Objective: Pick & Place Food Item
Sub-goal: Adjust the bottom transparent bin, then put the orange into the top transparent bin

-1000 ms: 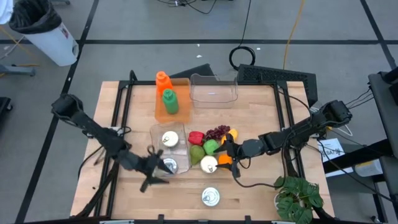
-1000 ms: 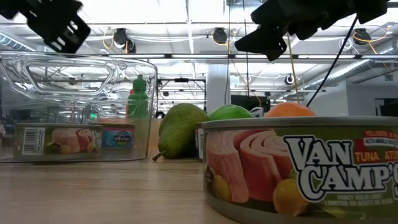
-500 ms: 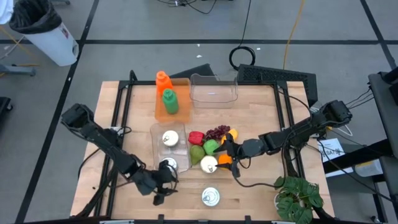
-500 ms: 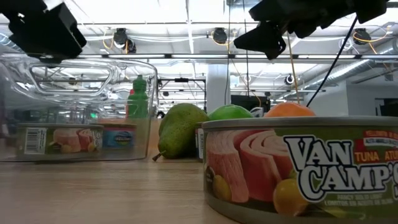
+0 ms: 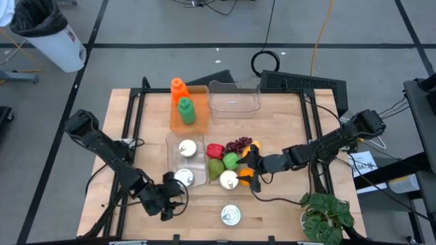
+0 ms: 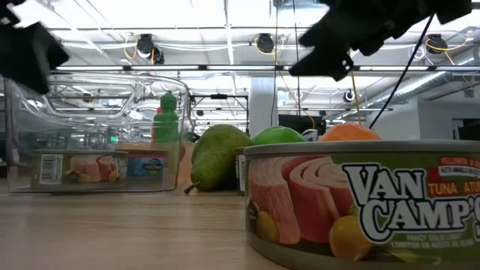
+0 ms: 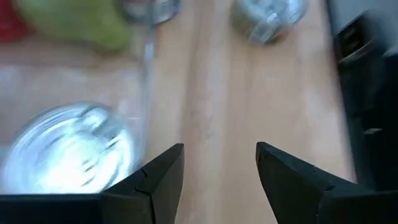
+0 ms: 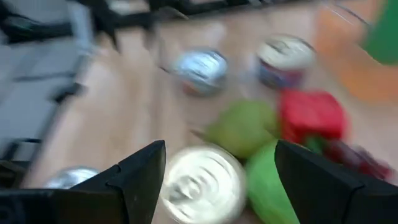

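Observation:
A clear bin (image 5: 170, 144) at mid-table holds two tins (image 5: 186, 150) (image 5: 182, 177). To its right lie a red pepper (image 5: 214, 150), a pear (image 5: 215, 168), a green apple (image 5: 231, 160), grapes (image 5: 238, 144), an orange (image 5: 254, 146) and a tin (image 5: 229, 180). Another tin (image 5: 231, 215) stands alone near the front edge. My left gripper (image 5: 176, 199) (image 7: 219, 149) hangs open just off the bin's near end, over bare wood. My right gripper (image 5: 246, 170) (image 8: 221, 144) hovers open, right of and above the loose tin (image 8: 202, 183) and apple (image 8: 267, 180).
An orange tray (image 5: 199, 121) with an orange bottle (image 5: 178, 88) and a green bottle (image 5: 185, 110) stands at the back. Beside it is a second clear bin (image 5: 235, 99). A potted plant (image 5: 325, 216) sits at the near right corner. Bare wood lies between bin and front tin.
My left gripper has come down beside the bin's near end, turning and tipping as it went. In the low view the clear bin and its tins have shifted slightly to the right. My right gripper has tilted a little in place.

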### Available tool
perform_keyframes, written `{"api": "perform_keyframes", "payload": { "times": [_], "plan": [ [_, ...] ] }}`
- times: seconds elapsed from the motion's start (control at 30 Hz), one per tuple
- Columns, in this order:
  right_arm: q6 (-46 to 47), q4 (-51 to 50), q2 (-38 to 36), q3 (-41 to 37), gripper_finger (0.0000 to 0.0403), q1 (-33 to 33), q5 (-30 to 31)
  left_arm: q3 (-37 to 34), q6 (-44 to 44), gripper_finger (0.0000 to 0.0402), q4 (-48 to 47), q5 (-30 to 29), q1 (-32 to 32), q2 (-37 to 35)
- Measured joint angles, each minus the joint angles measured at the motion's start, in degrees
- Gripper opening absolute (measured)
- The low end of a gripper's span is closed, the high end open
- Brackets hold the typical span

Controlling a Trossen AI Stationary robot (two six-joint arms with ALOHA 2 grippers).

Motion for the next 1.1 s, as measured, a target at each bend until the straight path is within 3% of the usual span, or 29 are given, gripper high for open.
{"api": "perform_keyframes", "payload": {
  "times": [0.2,0.5,0.83,1.1],
  "plan": [
    [8.8,-17.7,7.5,8.8,0.0283,0.3,5.3,0.1,2.9,0.0214,0.3,-2.8,-0.7,-5.3],
    [18.0,-42.1,22.9,24.1,0.0283,-4.1,2.2,0.2,18.0,0.0214,2.4,-14.0,-1.8,-12.9],
    [27.7,-53.1,23.2,23.9,0.0283,-5.4,-0.8,0.2,28.5,0.0214,2.6,-16.4,0.4,-18.6],
    [33.1,-63.7,21.6,24.1,0.0283,-5.2,1.2,0.2,29.9,0.0214,0.4,-16.2,2.7,-18.3]
  ]
}}
